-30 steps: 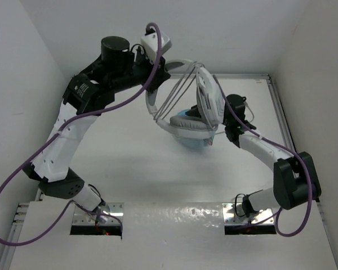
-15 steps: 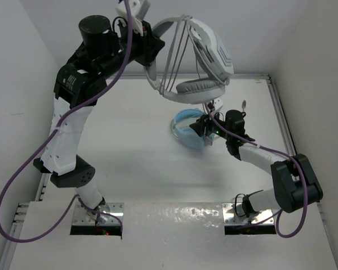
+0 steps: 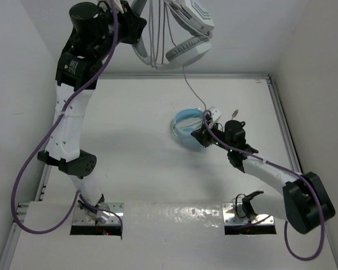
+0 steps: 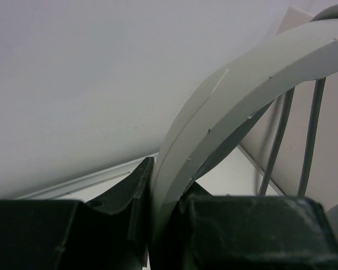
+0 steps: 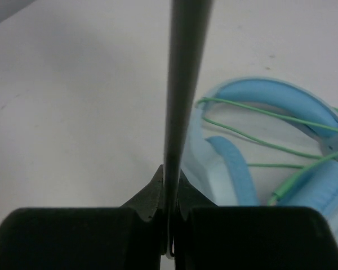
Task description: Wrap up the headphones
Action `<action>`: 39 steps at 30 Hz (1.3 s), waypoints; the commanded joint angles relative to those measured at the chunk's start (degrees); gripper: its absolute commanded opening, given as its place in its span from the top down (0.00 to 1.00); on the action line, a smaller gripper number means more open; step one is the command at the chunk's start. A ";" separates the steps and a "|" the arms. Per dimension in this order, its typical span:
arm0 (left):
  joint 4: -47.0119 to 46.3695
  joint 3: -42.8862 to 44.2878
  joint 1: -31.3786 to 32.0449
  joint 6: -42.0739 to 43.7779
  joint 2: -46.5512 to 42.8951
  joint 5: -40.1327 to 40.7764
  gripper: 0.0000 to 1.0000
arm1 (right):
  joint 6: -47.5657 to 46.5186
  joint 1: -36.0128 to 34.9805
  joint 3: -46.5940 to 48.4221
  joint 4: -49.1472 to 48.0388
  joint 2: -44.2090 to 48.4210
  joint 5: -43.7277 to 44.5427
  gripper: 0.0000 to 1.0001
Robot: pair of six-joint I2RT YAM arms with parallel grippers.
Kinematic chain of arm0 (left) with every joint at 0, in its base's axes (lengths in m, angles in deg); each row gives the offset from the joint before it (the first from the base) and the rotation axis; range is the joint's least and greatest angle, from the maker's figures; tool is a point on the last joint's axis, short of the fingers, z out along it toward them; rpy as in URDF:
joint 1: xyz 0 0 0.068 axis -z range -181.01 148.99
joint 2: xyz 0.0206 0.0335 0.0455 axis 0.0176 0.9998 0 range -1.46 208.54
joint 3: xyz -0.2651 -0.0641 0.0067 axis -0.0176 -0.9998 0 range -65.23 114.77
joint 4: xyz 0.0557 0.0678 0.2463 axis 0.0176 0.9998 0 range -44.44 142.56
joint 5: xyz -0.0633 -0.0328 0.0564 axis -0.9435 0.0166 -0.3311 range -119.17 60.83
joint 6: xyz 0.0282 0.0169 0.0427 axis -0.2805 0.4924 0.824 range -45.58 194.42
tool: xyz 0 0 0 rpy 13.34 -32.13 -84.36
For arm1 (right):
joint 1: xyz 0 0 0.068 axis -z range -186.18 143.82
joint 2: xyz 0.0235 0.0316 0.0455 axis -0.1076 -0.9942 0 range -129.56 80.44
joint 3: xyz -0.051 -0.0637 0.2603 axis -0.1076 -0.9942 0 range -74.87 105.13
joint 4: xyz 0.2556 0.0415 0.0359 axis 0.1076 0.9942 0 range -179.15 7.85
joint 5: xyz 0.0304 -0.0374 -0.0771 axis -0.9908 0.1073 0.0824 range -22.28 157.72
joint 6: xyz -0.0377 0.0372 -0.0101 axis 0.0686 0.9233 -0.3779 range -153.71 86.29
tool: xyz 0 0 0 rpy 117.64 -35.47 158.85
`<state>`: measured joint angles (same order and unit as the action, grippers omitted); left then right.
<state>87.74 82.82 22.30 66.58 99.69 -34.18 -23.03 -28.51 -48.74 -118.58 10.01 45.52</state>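
Note:
The white and light-grey headphones hang high at the top of the top view, with several turns of grey cable across the headband. My left gripper is shut on the white headband. The thin grey cable runs down from the headphones to my right gripper, which is shut on it low over the table. In the right wrist view the cable rises straight up from between the closed jaws.
Light blue headphones with a green cable lie on the table just left of my right gripper; they also show in the right wrist view. White walls enclose the table on three sides.
My left arm has lifted the headphones higher and farther back. My right gripper has stayed low by the blue headphones, and the cable between them has stretched longer.

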 commanded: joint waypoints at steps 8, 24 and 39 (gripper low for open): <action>-11.93 -4.16 -2.13 -4.03 4.50 4.04 1.00 | -8.30 -20.37 5.33 16.76 6.54 2.60 1.00; -32.95 -25.71 -2.83 25.34 7.05 31.31 1.00 | -18.67 -34.80 26.24 36.63 14.45 2.07 1.00; -13.97 -13.14 -4.68 1.78 6.43 2.48 1.00 | -23.42 -34.36 31.25 35.32 -2.06 9.99 1.00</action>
<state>76.11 66.19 17.95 76.70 110.03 -24.37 -45.52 -62.65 -22.03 -81.92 10.43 56.17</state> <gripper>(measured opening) 0.127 0.010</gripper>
